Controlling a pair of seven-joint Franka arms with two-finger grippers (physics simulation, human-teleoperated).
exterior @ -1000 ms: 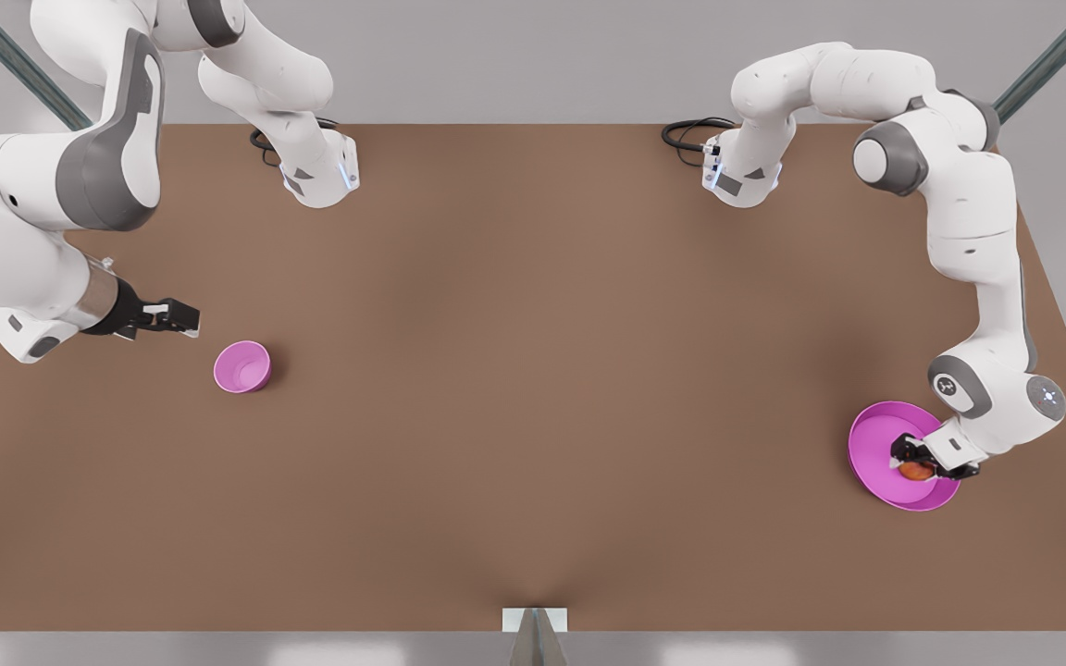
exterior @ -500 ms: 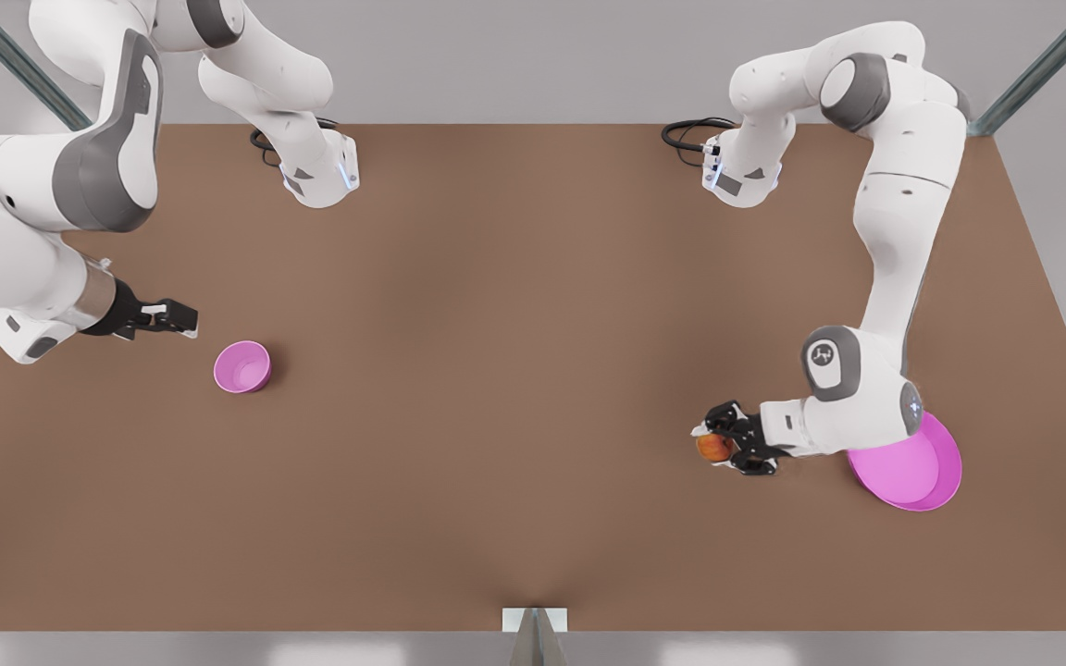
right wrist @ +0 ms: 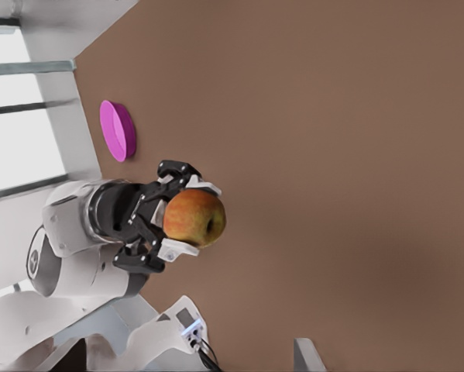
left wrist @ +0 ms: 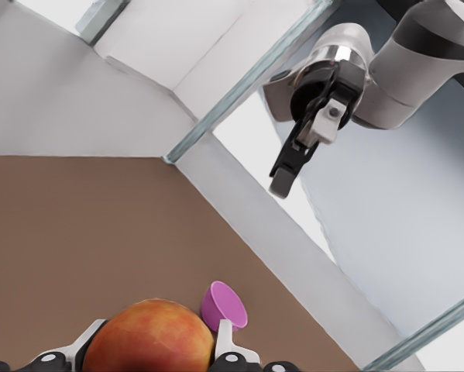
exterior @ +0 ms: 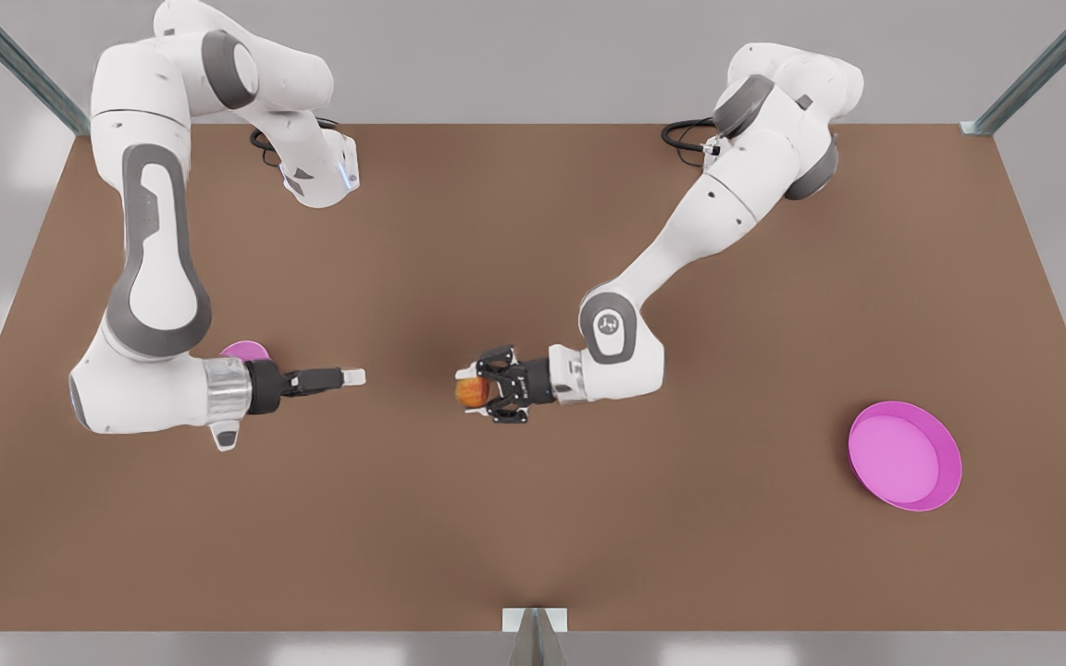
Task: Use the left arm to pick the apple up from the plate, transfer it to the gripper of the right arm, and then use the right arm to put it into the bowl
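Note:
The red-orange apple (exterior: 470,392) hangs above the middle of the table, and my left gripper (exterior: 480,395) is shut on it. The left wrist view has the apple (left wrist: 150,337) between my fingertips (left wrist: 225,335). In the right wrist view the apple (right wrist: 194,218) sits in the black claw, facing the camera. My right gripper (exterior: 353,376) points at the apple from the front view's left, a short gap away, and is seen farther off in the left wrist view (left wrist: 282,182). The small pink bowl (exterior: 244,351) peeks out behind the right arm's wrist. The plate (exterior: 903,453) lies bare at the front view's right.
The brown table (exterior: 533,518) ends at a grey wall with glass-edged posts (left wrist: 239,85). Both arm bases (exterior: 320,176) stand at the far edge. A small grey bracket (exterior: 534,622) sits at the near edge.
My left gripper carried the apple off the plate and across to the table's middle. My right arm swung in from the front view's left edge and now covers most of the bowl.

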